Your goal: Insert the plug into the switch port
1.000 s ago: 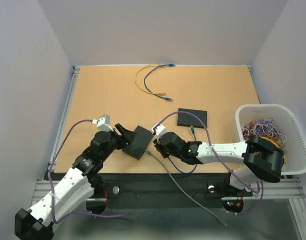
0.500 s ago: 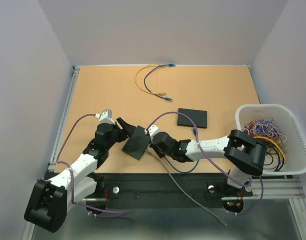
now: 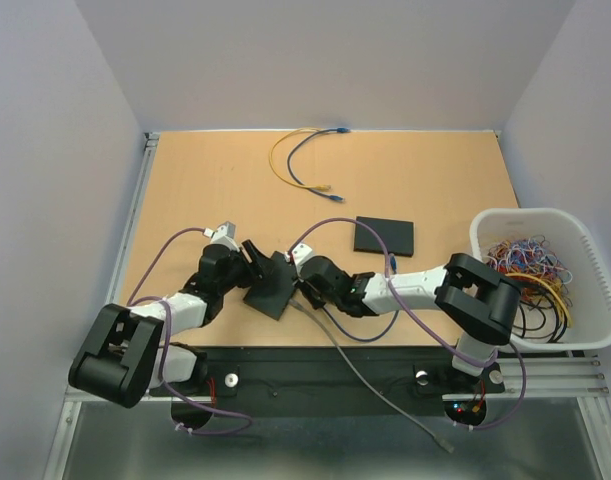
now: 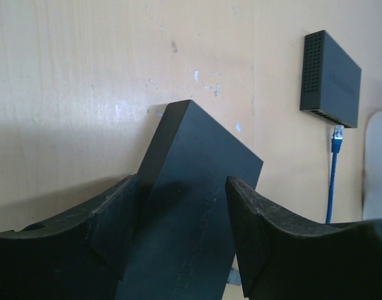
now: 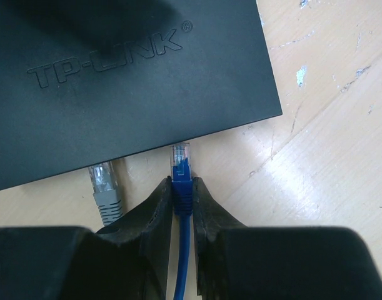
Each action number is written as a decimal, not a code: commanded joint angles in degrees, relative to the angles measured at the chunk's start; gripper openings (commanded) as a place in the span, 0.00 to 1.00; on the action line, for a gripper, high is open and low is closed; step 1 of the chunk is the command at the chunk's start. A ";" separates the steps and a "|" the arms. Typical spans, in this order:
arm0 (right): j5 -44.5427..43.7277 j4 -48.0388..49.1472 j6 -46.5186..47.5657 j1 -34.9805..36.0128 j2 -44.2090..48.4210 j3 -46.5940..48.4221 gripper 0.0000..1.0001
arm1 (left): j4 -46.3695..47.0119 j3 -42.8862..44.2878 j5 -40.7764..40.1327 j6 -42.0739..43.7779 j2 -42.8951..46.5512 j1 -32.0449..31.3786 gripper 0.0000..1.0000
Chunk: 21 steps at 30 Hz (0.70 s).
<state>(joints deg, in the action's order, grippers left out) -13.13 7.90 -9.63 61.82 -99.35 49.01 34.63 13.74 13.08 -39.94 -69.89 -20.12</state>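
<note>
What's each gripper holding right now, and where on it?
The left gripper holds nothing yet; it's part open over the black switch. The right gripper pinches the blue plug by its boot, behind the clear tip.

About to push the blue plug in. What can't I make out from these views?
- Port openings on the switch: the right wrist view looks down on its top, hiding the port face.
- The blue plug in the top external view: covered by the right pincer.
- Near end of the switch, left wrist view: cut off by the bottom edge.
</note>
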 commanded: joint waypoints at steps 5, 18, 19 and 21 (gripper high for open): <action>1.96 2.65 0.58 -0.47 -1.55 3.81 0.00 | 6.67 0.24 3.00 0.22 -3.15 0.34 0.68; 3.54 2.56 0.75 -0.47 -0.93 6.53 0.01 | 8.87 -0.90 4.15 -0.22 -6.05 0.34 0.66; 3.55 2.64 0.84 -0.47 -0.85 6.79 0.00 | 8.87 -0.91 4.15 -0.31 -5.96 0.26 0.65; 3.72 2.65 0.84 -0.56 -0.76 6.88 0.00 | 8.87 -1.08 3.97 -0.40 -5.96 0.26 0.65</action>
<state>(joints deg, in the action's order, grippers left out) -10.68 5.41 -9.15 61.52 -100.92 52.14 41.39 13.72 13.28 -39.51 -76.14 -19.35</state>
